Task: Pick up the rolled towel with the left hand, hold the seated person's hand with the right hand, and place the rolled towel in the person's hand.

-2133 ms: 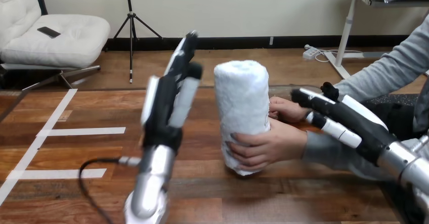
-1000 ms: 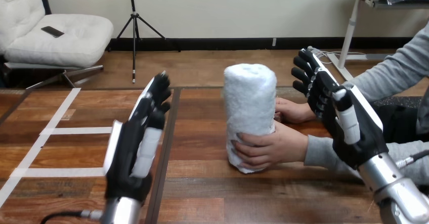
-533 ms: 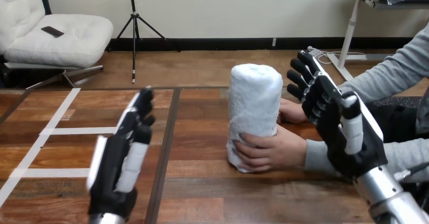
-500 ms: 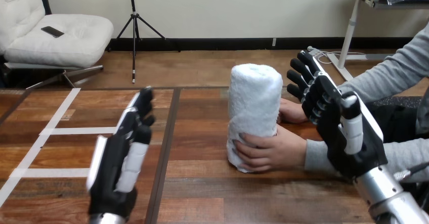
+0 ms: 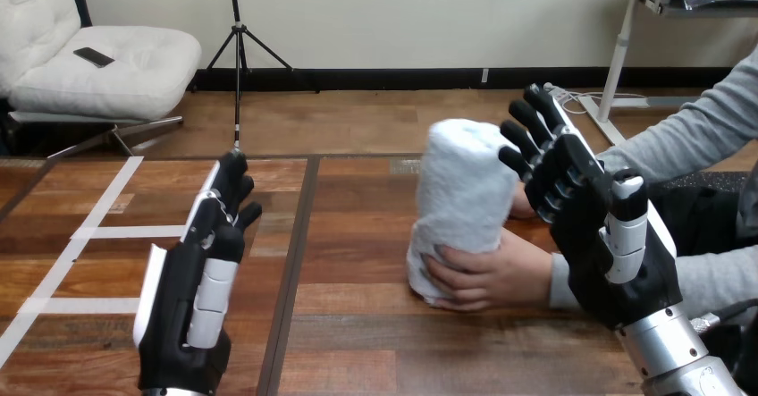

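Now the rolled towel (image 5: pixel 463 198) leans, its top tipped toward the table's (image 5: pixel 357 235) right edge; half a second ago it stood upright. It is right of the table's middle, low end down near the wood, and the person's hand (image 5: pixel 490 275) is wrapped round its bottom part, coming in from the right edge. Whether the low end rests on the table, cannot tell. The left hand (image 5: pixel 189 299) has dropped lower and further toward the near left corner than half a second ago; two seconds back it was raised high, just beside the towel. It is well apart from the towel, fingers straight and pointing away up the table, white back shell outward, nothing in it. The right hand (image 5: pixel 601 235) has moved in closer: it stands upright near the right edge, palm toward the towel, fingers (image 5: pixel 518 135) spread and straight, thumb up, holding nothing. Its fingertips overlap the towel's upper right side; touching or just in front, cannot tell. It is above the person's hand, not curled round it.
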Controlling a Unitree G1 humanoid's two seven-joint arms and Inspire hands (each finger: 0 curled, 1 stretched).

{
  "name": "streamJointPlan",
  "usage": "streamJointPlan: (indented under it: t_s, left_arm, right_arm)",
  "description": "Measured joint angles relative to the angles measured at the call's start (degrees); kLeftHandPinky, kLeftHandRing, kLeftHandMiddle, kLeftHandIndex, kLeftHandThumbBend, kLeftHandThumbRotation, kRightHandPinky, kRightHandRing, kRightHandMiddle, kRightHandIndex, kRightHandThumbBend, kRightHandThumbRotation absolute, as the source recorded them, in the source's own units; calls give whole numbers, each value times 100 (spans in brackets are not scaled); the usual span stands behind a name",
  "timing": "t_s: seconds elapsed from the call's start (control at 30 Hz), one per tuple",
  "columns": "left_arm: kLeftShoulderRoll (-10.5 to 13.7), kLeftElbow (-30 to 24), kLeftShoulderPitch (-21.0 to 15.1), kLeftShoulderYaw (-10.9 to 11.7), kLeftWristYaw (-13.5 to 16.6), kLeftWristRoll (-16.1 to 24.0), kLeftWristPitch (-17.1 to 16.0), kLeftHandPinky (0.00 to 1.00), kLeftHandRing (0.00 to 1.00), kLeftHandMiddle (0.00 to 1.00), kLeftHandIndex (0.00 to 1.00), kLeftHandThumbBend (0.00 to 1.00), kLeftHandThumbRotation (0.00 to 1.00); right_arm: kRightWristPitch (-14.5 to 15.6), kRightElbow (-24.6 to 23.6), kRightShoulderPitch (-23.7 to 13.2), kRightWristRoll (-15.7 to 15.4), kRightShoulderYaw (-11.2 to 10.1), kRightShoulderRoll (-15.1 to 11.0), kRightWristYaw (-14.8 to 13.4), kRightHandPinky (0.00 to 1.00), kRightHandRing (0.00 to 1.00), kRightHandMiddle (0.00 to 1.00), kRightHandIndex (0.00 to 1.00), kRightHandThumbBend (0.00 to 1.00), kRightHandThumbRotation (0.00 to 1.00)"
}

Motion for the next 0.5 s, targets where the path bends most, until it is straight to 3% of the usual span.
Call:
streamJointPlan:
  t_s: [0.5]
  left_arm:
    - [-136,142,-62,13,-76,-185,-475,93,94,93,92,79,98]
  right_arm:
    - [13,-346,13,69,48,252,114,100,100,100,100,100,100]
